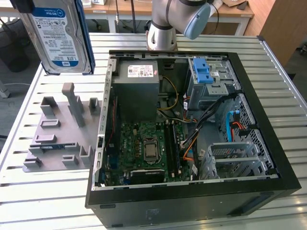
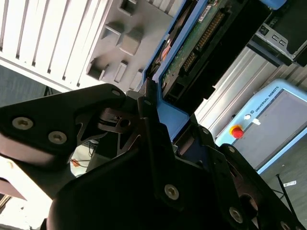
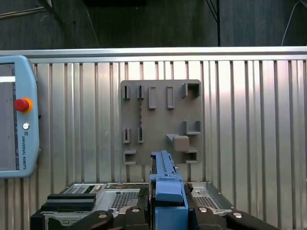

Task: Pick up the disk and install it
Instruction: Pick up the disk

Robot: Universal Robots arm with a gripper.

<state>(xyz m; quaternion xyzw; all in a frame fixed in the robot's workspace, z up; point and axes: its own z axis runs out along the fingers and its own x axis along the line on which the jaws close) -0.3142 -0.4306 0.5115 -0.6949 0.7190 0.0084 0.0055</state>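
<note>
The disk (image 1: 60, 38), a silver hard drive with a white-and-blue label and a blue carrier frame, hangs upright in the air at the exterior view's upper left, above the slatted table. My gripper (image 1: 21, 5) holds it from above. In the second wrist view the gripper (image 2: 153, 124) is shut on the blue frame, and the disk's (image 2: 192, 52) green circuit-board side faces the camera. In the first wrist view the disk's (image 3: 165, 182) blue edge stands between the fingers of the gripper (image 3: 168, 211).
An open black computer case (image 1: 192, 191) lies on the table with a grey power-supply box (image 1: 136, 91), a blue latch piece (image 1: 206, 72) and a metal drive cage (image 1: 235, 158). A grey fixture plate (image 1: 53, 139) lies below the disk. A teach pendant (image 3: 14, 115) rests nearby.
</note>
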